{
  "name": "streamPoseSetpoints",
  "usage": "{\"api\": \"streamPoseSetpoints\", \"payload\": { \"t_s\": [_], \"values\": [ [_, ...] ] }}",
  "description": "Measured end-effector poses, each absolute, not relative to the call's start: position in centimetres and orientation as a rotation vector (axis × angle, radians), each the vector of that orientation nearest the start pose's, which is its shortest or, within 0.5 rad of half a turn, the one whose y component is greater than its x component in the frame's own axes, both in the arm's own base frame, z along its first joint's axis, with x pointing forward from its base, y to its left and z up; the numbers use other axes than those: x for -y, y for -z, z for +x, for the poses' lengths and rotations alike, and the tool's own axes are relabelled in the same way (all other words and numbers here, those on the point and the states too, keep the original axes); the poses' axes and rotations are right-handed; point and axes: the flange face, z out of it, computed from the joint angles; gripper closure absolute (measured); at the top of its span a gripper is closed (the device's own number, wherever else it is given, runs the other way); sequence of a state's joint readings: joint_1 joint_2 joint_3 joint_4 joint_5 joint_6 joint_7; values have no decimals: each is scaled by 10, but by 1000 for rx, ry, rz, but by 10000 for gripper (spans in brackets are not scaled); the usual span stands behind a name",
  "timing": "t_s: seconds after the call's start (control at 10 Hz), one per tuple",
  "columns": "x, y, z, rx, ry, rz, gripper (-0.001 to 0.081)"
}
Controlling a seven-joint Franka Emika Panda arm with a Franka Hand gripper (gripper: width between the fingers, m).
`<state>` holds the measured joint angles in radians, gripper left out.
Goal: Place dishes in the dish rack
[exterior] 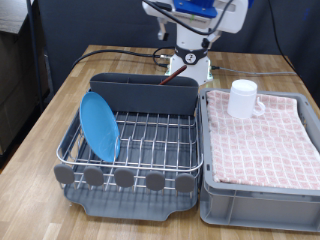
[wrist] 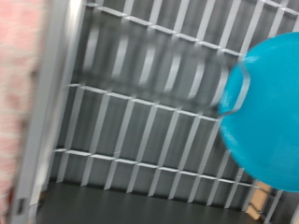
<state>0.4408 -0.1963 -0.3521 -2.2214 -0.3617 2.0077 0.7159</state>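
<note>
A round light-blue plate [exterior: 100, 125] stands on edge in the dish rack [exterior: 130, 180], at the end of the rack on the exterior view's left. The wrist view looks down on the same plate [wrist: 266, 112] and the rack's silver wire grid [wrist: 140, 112]. A white handled mug [exterior: 243, 98] stands upside down on the pink checked cloth of the grey crate [exterior: 260, 185], outside the rack. The arm's hand [exterior: 195, 12] hangs high above the back of the rack, cut off by the exterior view's top edge. Its fingers show only in the exterior view, and nothing is seen held.
The tall grey cutlery box [exterior: 145, 92] runs along the rack's far side, and round grey knobs [exterior: 123, 177] line its near edge. The crate sits right against the rack on the exterior view's right. The robot's base [exterior: 190, 62] stands behind both on the wooden table.
</note>
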Motion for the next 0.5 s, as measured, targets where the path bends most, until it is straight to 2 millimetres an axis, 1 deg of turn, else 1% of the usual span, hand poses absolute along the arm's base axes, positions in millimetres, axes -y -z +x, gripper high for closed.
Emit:
{"api": "streamPoseSetpoints", "payload": {
  "t_s": [0.2, 0.5],
  "values": [
    [-50, -454, 481, -690, 118, -3292, 3],
    [-99, -456, 463, -661, 159, -3273, 3]
  ]
}}
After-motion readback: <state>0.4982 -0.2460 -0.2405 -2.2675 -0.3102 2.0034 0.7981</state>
